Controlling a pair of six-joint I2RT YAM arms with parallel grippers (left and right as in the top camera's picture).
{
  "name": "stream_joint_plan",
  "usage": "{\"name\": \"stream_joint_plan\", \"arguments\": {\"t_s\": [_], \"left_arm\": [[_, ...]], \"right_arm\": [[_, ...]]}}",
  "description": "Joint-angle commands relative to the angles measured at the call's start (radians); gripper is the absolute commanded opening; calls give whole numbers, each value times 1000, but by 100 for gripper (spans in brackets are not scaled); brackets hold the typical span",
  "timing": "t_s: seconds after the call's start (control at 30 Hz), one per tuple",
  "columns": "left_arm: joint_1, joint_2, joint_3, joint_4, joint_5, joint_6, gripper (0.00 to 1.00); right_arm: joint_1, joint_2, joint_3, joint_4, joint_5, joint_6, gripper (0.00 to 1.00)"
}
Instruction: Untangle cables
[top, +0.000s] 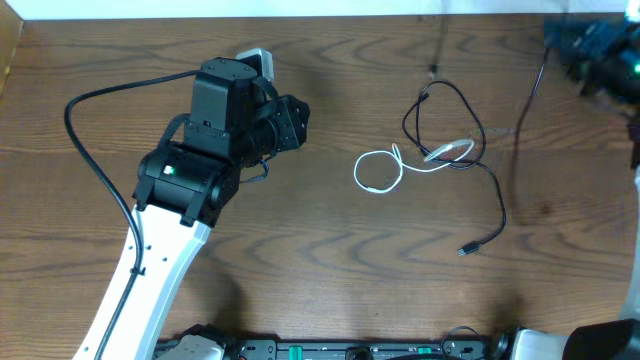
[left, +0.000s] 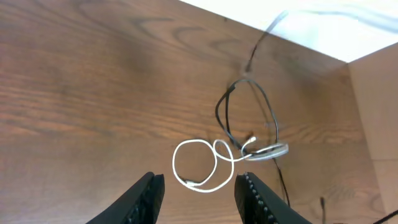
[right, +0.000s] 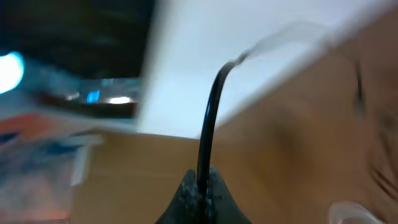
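Wood-grain brown tabletop (top: 300, 270) carries everything. At the left the black-and-white left arm (top: 215, 130) reaches in from the near edge. The left gripper (left: 199, 182) hangs above the wood with its two black fingers (left: 147, 196) partly open and nothing between them, pointing toward the cords. Right of it, near the middle of the table, lies the thin white cable (left: 272, 150), curled into a small round loop. Its right end is bunched and crossed by the thin black cable (top: 501, 205), so the two are tangled where they meet. The black one makes a taller loop toward the far side, then trails to the near right and ends in a small dark plug (top: 466, 248) lying flat. Far right, at the back corner, the right gripper (right: 200, 194) shows only as a blur. In its wrist view the fingertips are pressed together on a black cord, seemingly another black cable, which rises from them
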Motion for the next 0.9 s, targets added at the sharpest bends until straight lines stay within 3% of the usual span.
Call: {"name": "stream_joint_plan", "arguments": {"t_s": [0.0,0.17,0.33,0.57,0.87], "left_arm": [[3,7,7,-1,-1,22,42],[3,7,7,-1,-3,21,42],[3,7,7,-2,-3,22,42],[3,7,7,-2,-3,22,42],[3,7,7,-1,-3,22,42]], "right_arm": [[63,-2,4,-177,169,-246,1],[138,-11,4,-169,71,-218,1],[125,-30,4,-74,61,-175,1],[2,-33,5,-4,105,-179,1],[-193,-34,68,-42,350,-292,2]]}}
